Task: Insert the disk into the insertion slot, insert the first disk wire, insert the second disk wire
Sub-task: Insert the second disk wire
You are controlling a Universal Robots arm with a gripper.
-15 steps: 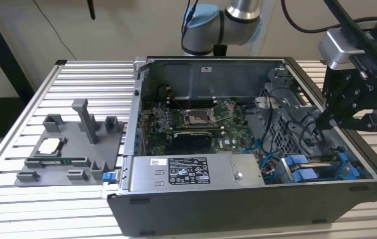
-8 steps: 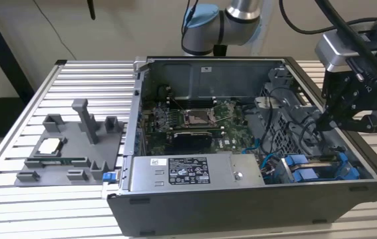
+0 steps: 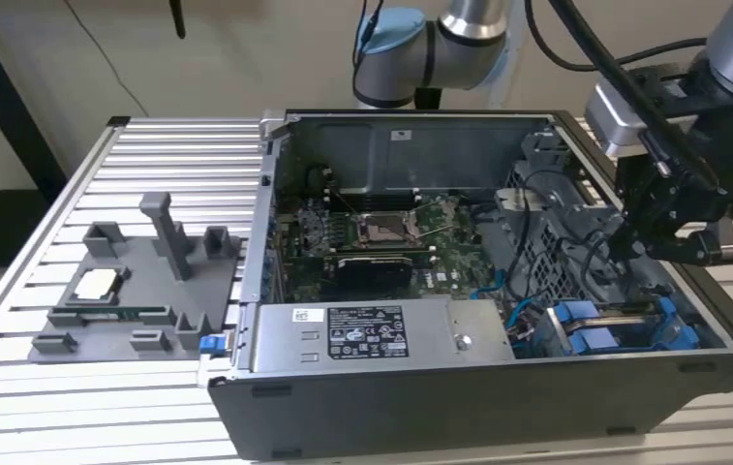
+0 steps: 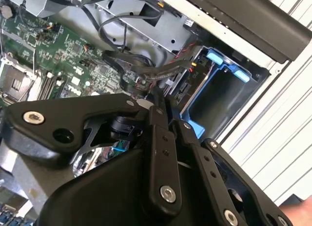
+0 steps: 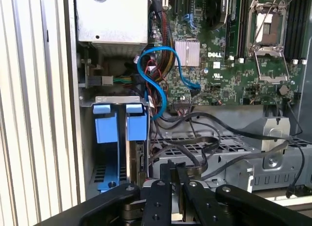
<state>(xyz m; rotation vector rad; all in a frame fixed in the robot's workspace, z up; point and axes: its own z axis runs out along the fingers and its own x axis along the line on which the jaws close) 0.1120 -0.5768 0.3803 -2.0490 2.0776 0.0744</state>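
The gripper [image 3: 660, 225] hangs inside the open computer case [image 3: 470, 407], over the tangle of black cables [image 5: 204, 145] near the case's corner. In both wrist views its two black fingers [image 5: 157, 199] lie close together, with only a thin gap between them, and nothing can be made out held there; whether they pinch a cable cannot be told. Just beside and below the gripper sits the insertion slot [image 3: 625, 325], a dark metal bay with bright blue plastic fittings [image 5: 119, 123]. Whether the disk already sits in it cannot be told. A looping blue wire [image 5: 146, 75] runs from the bay area toward the green motherboard [image 5: 229, 65] beyond the gripper. The grey power-supply box [image 3: 380, 334] lies further off along the case's front. The case stands on the slatted counter [image 3: 146, 407].
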